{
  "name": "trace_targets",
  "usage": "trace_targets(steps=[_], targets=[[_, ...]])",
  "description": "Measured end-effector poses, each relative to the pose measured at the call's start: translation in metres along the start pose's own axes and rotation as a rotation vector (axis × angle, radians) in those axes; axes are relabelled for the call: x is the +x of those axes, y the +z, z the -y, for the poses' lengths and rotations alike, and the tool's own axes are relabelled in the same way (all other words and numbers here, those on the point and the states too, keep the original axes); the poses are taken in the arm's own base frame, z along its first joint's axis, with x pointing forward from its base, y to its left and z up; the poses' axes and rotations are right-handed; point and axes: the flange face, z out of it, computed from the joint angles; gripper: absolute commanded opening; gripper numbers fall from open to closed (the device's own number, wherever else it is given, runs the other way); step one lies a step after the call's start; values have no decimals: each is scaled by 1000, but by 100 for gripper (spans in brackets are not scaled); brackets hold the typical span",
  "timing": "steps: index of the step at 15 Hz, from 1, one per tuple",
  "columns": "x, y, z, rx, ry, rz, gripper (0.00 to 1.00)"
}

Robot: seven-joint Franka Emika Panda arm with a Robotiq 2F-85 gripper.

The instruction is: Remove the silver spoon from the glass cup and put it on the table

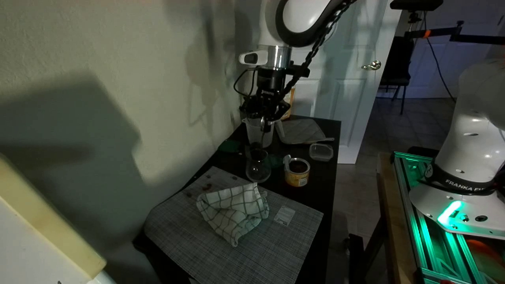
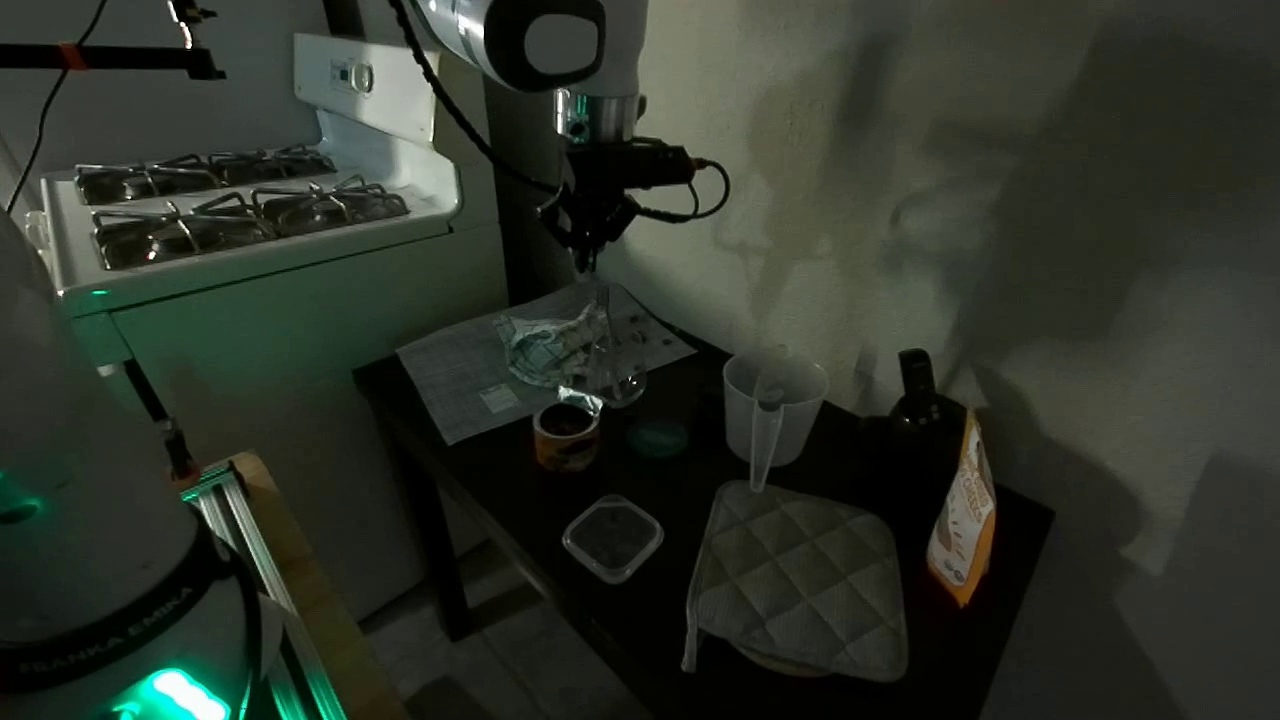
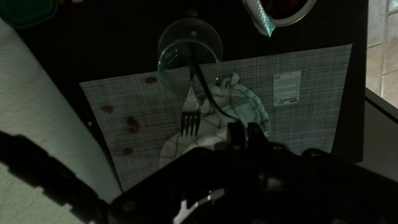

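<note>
My gripper (image 3: 245, 127) is shut on the bowl end of the silver spoon (image 3: 206, 90), its dark fingers close together around it. The spoon's handle slants down into the outline of the glass cup (image 3: 177, 57); how deep its lower end sits is unclear. A fork (image 3: 191, 105) stands in the same cup, tines up. In an exterior view the gripper (image 1: 268, 116) hangs above the cup (image 1: 258, 171). In an exterior view the gripper (image 2: 585, 262) also stands over the cup (image 2: 628, 388). The cup is upright on the black table (image 1: 320, 181).
An open can (image 1: 296, 179) stands beside the cup. A plastic jug (image 2: 745, 415), clear lid (image 2: 612, 540), pot holder (image 2: 810, 570), orange bag (image 2: 965, 510) and dark bottle (image 2: 918, 400) share the table. A checked cloth (image 1: 236, 209) lies on the grey placemat (image 1: 272, 256). A wall (image 1: 165, 98) borders one side.
</note>
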Motion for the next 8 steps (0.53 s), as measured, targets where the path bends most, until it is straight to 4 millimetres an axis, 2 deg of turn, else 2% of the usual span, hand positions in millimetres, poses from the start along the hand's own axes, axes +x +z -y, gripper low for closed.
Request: trace_targets(steps=[3,5,8], targets=[[13,-29,9,-39,-19,-17,3],[23,-42,24,-34,-52,-14,3],[40,-42,55,4,-122,2,3]])
